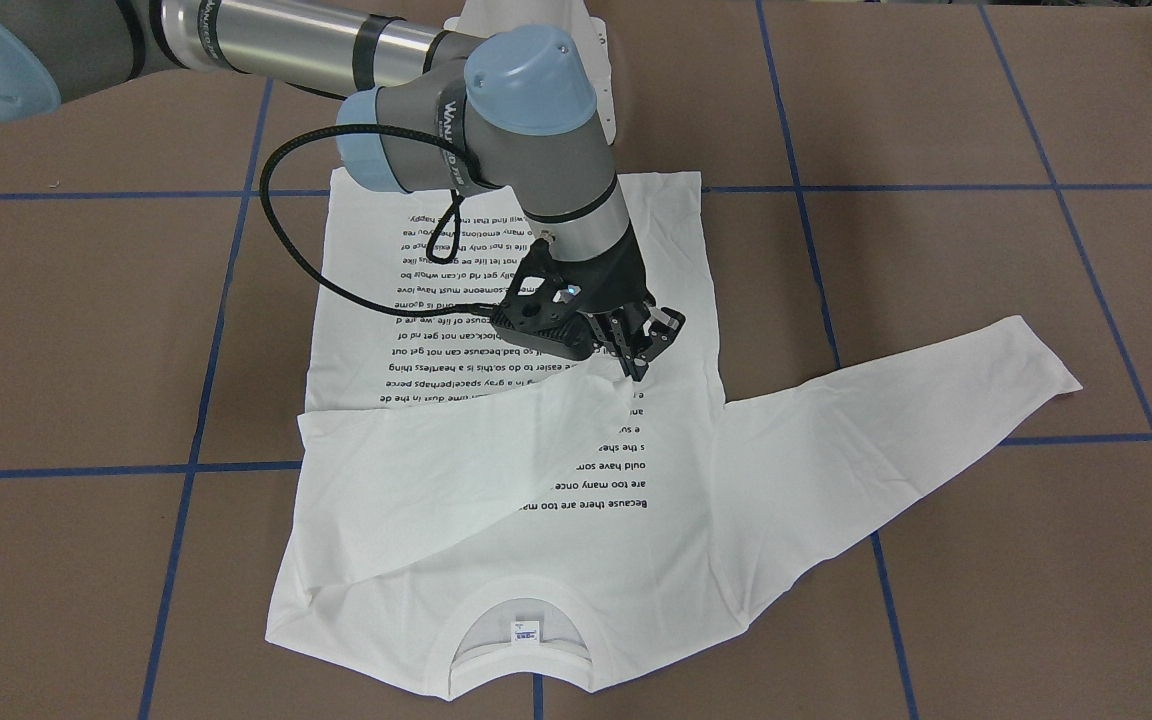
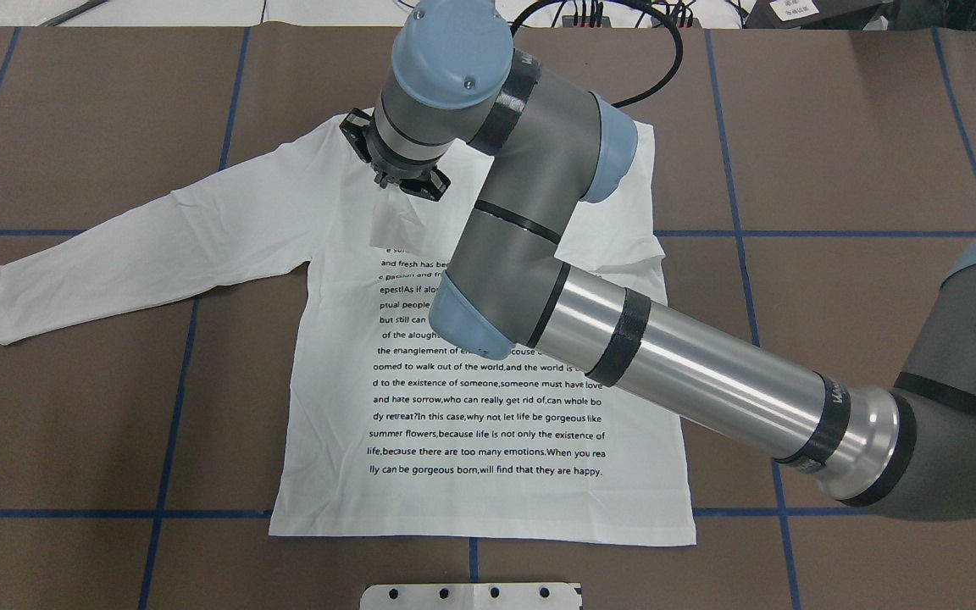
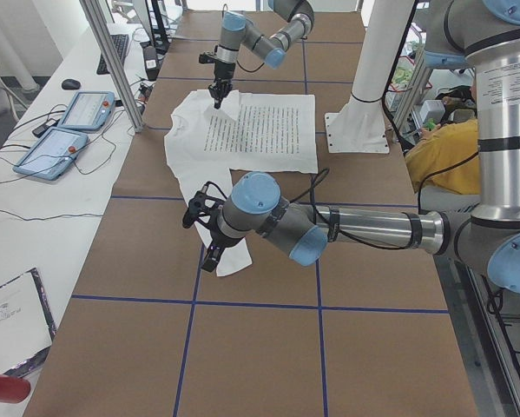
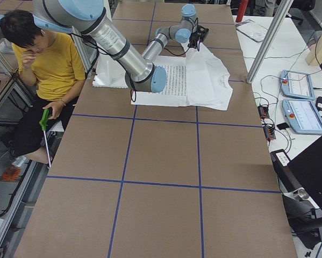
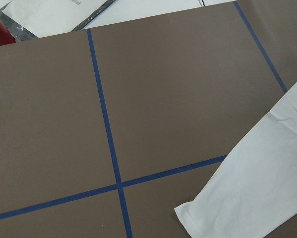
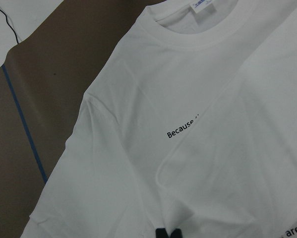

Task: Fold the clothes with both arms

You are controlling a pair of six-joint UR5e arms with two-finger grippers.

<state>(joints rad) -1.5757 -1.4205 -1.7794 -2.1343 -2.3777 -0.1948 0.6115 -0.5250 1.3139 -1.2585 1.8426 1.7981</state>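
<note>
Centrally on the brown-papered table (image 2: 73, 127) the white T-shirt (image 2: 488, 483) lies print side up. Its hem is toward the robot and its collar (image 6: 207, 39) toward the far side. Bare paper crossed by blue tape lines (image 5: 107, 119) surrounds it on every side.

The right arm (image 2: 708, 373) reaches over the shirt's body. The right gripper (image 1: 641, 358) is held well above the chest, closed on the T-shirt at the cuff of the folded sleeve (image 1: 456, 470), which slants across the upper print. The other sleeve (image 1: 916, 400) lies flat, stretched out toward the robot's left.

The left arm (image 3: 364, 228) holds the left gripper (image 3: 203, 234) above that sleeve's end. Its jaws are open.

The printed text (image 2: 488, 407) includes "summer flowers,because life is not only the existence of" and ends "will find that they are happy." The small neck label (image 1: 525, 631) is too small to read.
</note>
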